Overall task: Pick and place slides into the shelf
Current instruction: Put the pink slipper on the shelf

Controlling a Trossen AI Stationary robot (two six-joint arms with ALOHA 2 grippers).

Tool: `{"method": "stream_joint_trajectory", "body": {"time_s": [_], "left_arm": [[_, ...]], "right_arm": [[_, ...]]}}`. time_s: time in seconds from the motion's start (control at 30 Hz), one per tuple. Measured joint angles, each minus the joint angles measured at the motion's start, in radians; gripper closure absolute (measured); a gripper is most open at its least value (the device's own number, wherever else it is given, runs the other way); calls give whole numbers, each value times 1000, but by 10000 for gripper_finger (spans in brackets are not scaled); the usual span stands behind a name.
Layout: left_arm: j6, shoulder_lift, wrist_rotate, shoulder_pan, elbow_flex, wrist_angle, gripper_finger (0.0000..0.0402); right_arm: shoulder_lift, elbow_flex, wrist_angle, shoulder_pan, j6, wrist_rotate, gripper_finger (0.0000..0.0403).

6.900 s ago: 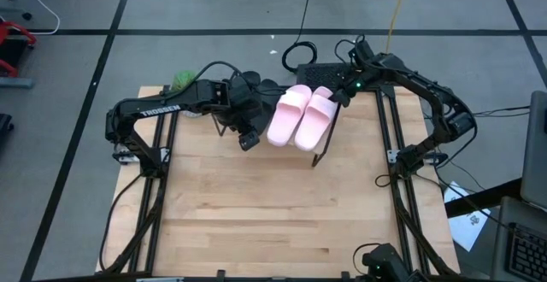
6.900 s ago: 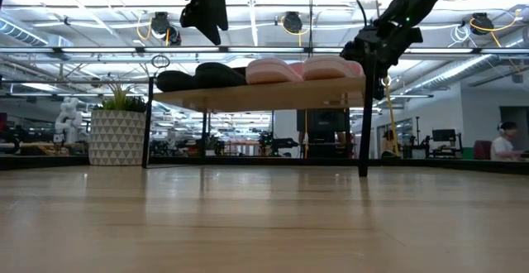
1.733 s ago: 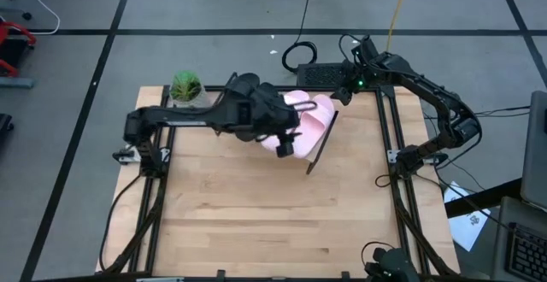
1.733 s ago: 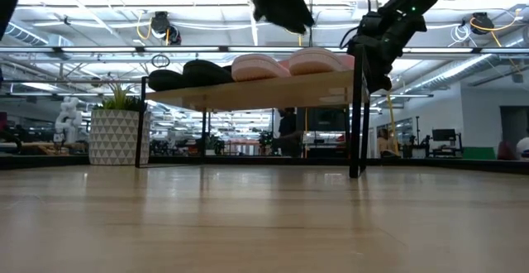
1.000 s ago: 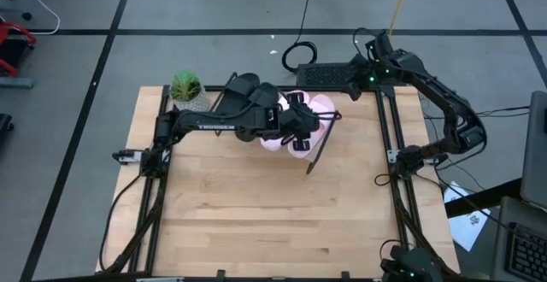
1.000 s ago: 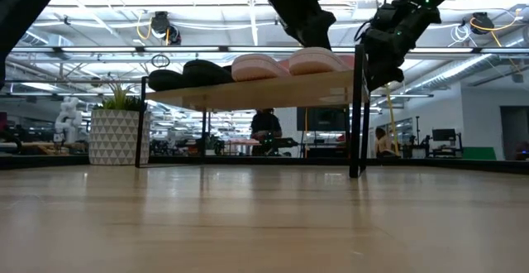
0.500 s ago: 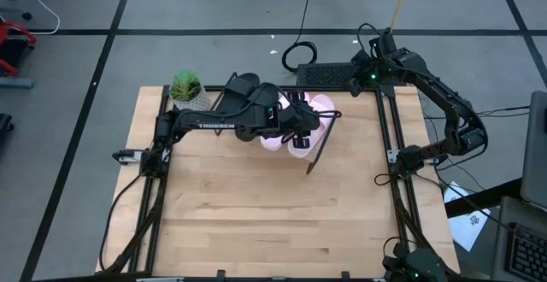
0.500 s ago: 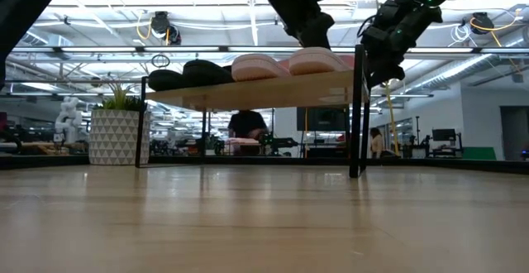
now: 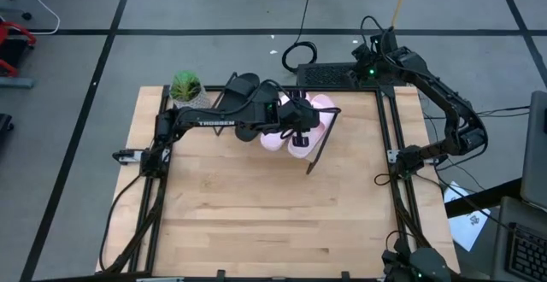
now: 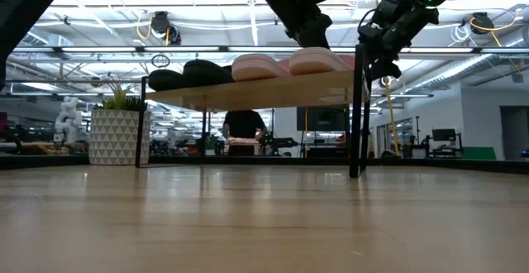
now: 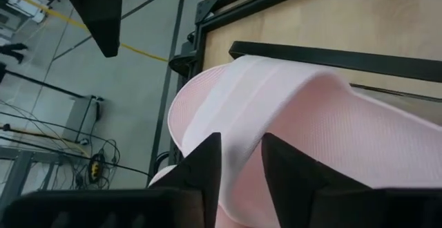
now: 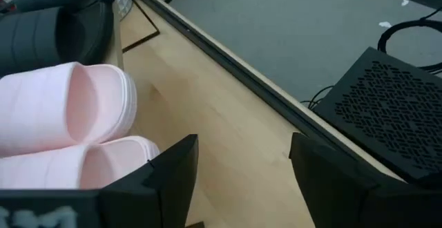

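Note:
The shelf (image 10: 264, 91) stands at the table's far edge, its light-wood board on thin black legs. On it lie the black slides (image 10: 194, 73) at its left and the pink slides (image 10: 318, 59) at its right, soles down on the board. My left gripper (image 9: 301, 128) is over the pink slides, its fingers close together, with their tips on the right-hand pink slide (image 11: 276, 110). My right gripper (image 9: 367, 64) is open and empty beyond the shelf's right end, near the table's far right corner. Its wrist view shows the pink slides (image 12: 69, 110) and black slides (image 12: 62, 27). My left gripper has its nearly shut fingertips (image 11: 207, 152) on the upper surface of the right-hand pink slide (image 11: 238, 103), slanting down from above. Nothing shows between the fingers but that surface. I cannot tell whether they pinch or only rest. The slide lies flat on the shelf board.
A potted plant (image 9: 185, 85) stands at the table's far left corner, left of the shelf. A black perforated box (image 9: 320, 75) and cables lie on the floor behind the table. A person (image 10: 244, 132) shows in the room behind. Bare wood (image 9: 273, 205) fills the table's near half.
My right gripper has gone a little up and toward the table's far edge, away from the shelf's right end. My left gripper has moved right, to over the pink slides. The slides and the shelf have shifted slightly left and nearer.

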Motion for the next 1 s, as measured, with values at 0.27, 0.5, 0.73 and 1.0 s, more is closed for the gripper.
{"method": "stream_joint_trajectory", "body": {"time_s": [0.27,0.5,0.73,1.0], "left_arm": [[0,1,4,6,0,-2,320],[1,26,6,6,2,4,373],[18,25,-4,-5,1,20,391],[48,23,-14,-20,1,9,399]], "right_arm": [[0,0,20,0,22,0,181],[0,0,32,0,22,0,181],[0,0,54,0,21,2,181],[0,0,108,0,21,4,181]]}}
